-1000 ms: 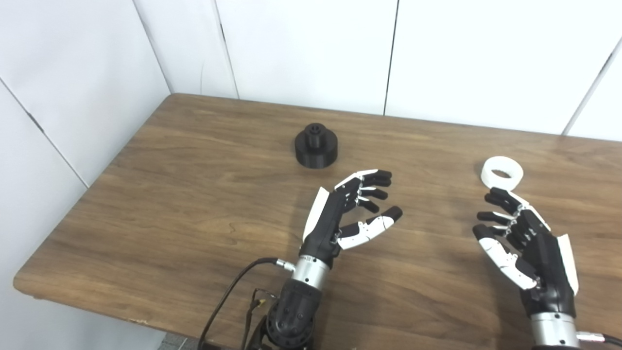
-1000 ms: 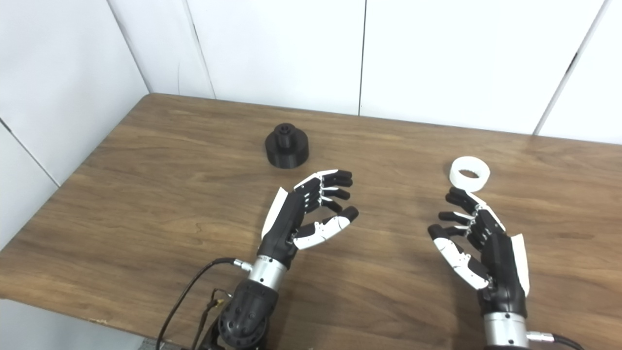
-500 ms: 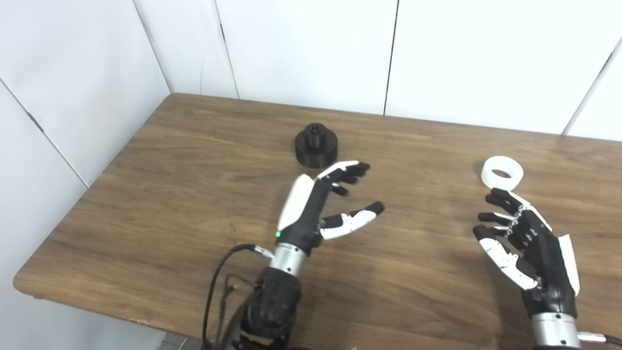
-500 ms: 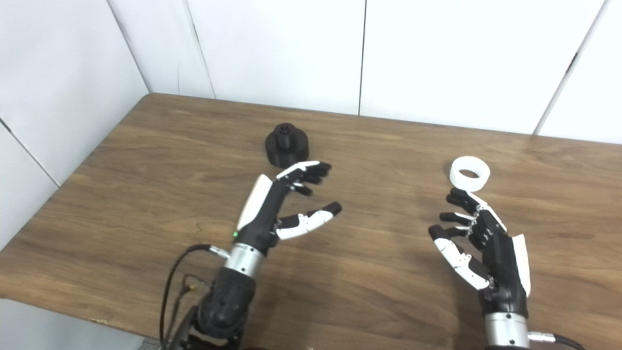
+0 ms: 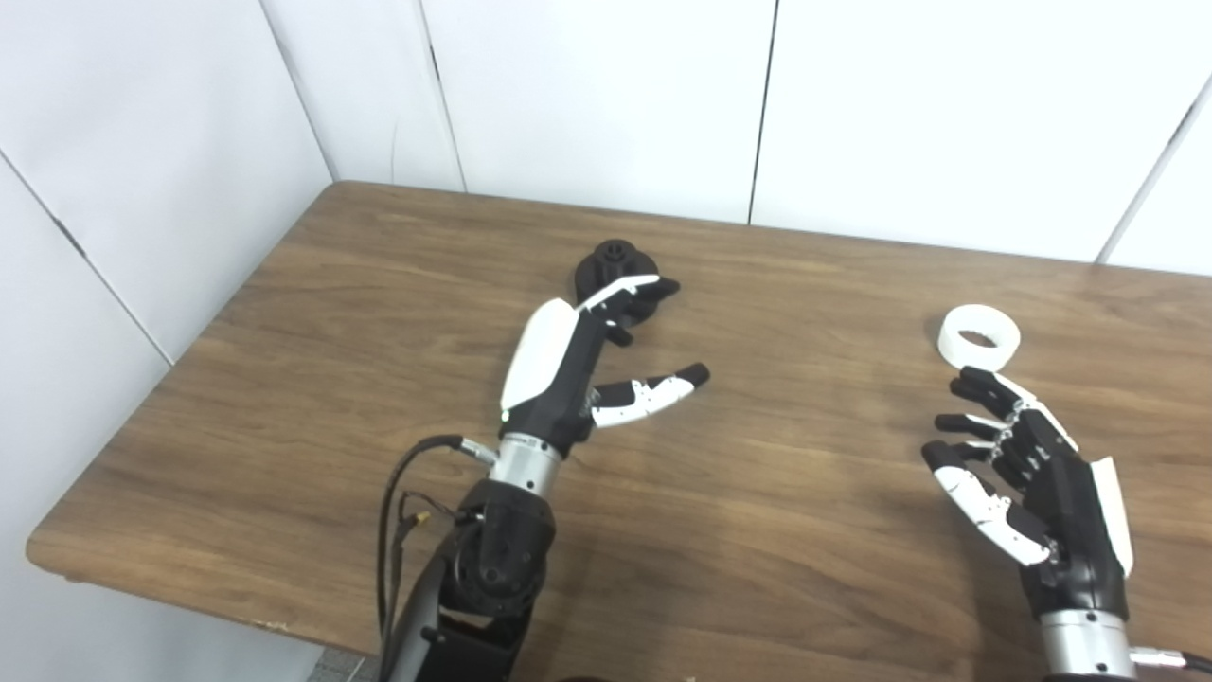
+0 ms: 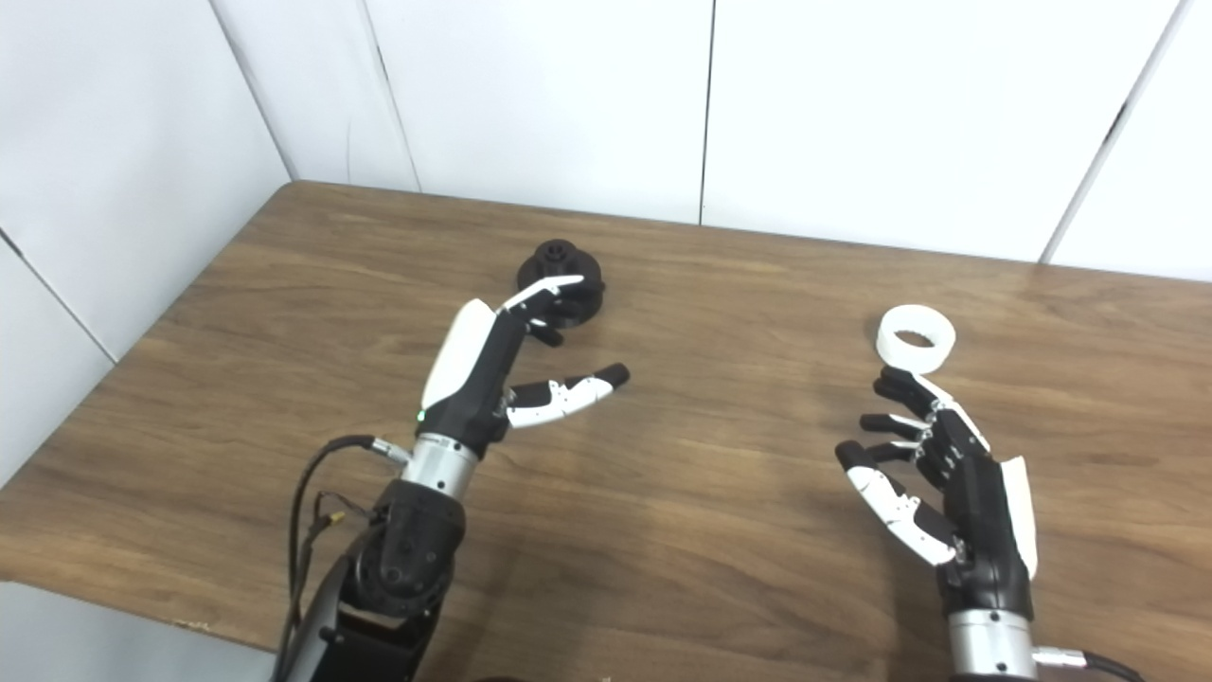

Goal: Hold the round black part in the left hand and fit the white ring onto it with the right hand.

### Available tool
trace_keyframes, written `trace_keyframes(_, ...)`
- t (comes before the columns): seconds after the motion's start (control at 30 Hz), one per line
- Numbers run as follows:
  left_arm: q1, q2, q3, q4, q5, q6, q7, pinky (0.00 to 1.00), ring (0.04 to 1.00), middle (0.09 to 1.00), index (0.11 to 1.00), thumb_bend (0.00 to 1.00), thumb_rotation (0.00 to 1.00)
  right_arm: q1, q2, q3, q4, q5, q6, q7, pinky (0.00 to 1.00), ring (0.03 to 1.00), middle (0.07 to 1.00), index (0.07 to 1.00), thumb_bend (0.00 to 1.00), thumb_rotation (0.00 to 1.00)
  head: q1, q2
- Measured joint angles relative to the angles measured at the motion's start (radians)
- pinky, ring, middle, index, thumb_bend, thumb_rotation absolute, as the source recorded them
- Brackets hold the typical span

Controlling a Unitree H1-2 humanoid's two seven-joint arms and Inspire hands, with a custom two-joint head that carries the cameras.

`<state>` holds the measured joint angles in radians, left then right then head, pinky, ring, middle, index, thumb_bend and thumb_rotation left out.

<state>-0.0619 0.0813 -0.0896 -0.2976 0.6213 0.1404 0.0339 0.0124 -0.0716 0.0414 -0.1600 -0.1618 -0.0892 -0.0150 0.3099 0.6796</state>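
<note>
The round black plastic part with a raised hub [image 5: 614, 268] is found upright on the brown wooden worktop [image 5: 379, 379], just beyond the fingertips of the open left robot hand [image 5: 595, 360], with nothing gripped.

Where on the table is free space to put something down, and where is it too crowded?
Bare wood lies between the left hand and the right hand, along the far edge of the table behind the white ring, and at the near left corner. It is crowded at the round black part, where the left hand's fingers reach it, and between the ring and the right hand.
</note>
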Motion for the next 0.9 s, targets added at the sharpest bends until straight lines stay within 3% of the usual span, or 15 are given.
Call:
trace_keyframes(0.2,-0.065,0.054,0.021,0.017,0.042,0.018,0.003,0.61,0.750,0.797,0.765,0.69,0.39,-0.001,-0.007,-0.003,-0.012,-0.004,0.028,0.000,0.52,0.652,0.791,0.783,0.62,0.35,-0.003,-0.002)
trace_keyframes(0.33,-0.092,0.057,0.027,0.068,0.051,0.030,0.016,0.60,0.760,0.819,0.780,0.71,0.39,-0.002,-0.008,-0.003,-0.012,-0.002,0.032,0.002,0.51,0.650,0.790,0.780,0.62,0.35,-0.003,0.000)
trace_keyframes(0.5,-0.102,0.049,0.029,0.120,0.070,0.046,0.036,0.71,0.849,0.878,0.816,0.72,0.43,-0.003,-0.012,-0.003,-0.014,-0.001,0.038,0.005,0.51,0.648,0.795,0.779,0.62,0.36,-0.003,0.000)
trace_keyframes(0.9,-0.214,0.107,0.040,0.205,0.087,0.078,0.046,0.74,0.909,0.927,0.829,0.76,0.49,-0.004,-0.017,-0.009,-0.017,0.001,0.039,0.005,0.51,0.649,0.800,0.774,0.61,0.35,-0.009,0.002)
